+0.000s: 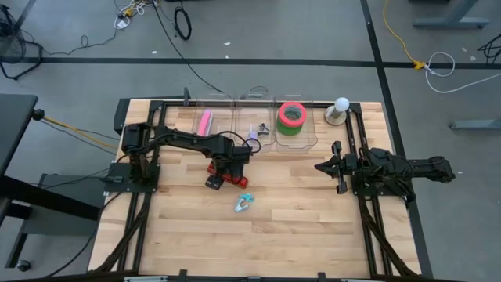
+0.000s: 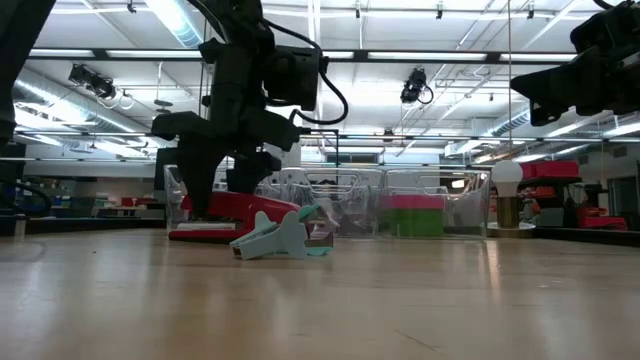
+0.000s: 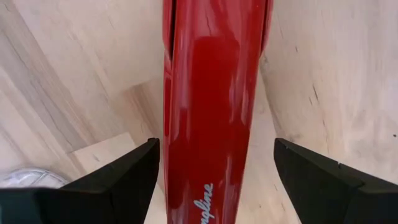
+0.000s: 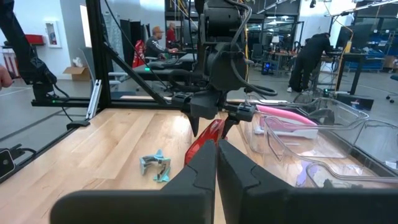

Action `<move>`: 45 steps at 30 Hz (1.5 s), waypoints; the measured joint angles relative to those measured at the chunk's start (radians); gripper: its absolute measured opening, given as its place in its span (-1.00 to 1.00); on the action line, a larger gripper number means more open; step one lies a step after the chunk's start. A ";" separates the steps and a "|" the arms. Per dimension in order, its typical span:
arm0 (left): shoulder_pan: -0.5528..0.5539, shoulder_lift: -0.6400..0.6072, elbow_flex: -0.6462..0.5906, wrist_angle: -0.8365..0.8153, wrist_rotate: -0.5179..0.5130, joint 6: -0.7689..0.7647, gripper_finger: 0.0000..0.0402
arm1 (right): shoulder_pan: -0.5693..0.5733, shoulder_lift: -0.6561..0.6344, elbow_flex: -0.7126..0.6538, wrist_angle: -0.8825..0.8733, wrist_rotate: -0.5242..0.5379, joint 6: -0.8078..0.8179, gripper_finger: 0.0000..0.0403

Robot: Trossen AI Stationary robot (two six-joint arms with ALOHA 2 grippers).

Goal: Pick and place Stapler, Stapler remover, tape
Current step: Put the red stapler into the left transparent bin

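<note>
The left gripper (image 1: 225, 174) is being held low over the red stapler (image 1: 221, 171) near the middle of the bench (image 1: 297, 219), jaws spread wide, one finger standing on each side of the stapler body without touching it. The teal staple remover (image 1: 243, 203) is lying on the bench just beside the stapler, toward the near edge. The two tape rolls (image 1: 291, 118), red stacked on green, are sitting in a clear bin (image 1: 307, 139) at the far edge; a pink object (image 1: 206, 122) is lying in another bin there. The right gripper (image 1: 322, 166) is being held above the bench near the right edge, jaws pressed together, empty.
</note>
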 joint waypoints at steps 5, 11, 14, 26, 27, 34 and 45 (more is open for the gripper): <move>0.001 0.000 0.000 0.003 -0.001 -0.003 0.54 | 0.000 0.000 0.000 0.000 0.000 0.000 -0.91; 0.001 -0.001 0.000 0.004 -0.009 -0.003 0.37 | 0.000 0.000 0.000 0.000 0.000 0.000 -0.91; 0.001 -0.002 0.000 0.004 -0.011 -0.003 0.25 | 0.000 0.000 0.000 0.000 0.000 0.000 -0.91; 0.001 -0.002 0.000 0.006 -0.015 -0.003 -0.08 | 0.000 0.000 0.000 0.000 0.000 0.000 -0.91; 0.001 -0.002 0.000 0.006 -0.014 -0.003 -0.10 | 0.000 0.000 0.000 0.000 0.000 0.000 -0.91; 0.001 -0.002 0.000 0.003 -0.011 -0.004 -0.19 | 0.000 0.000 0.000 0.000 0.000 0.000 -0.91; 0.001 -0.002 0.000 0.003 -0.011 -0.004 -0.22 | 0.000 0.000 0.000 0.000 0.000 0.000 -0.91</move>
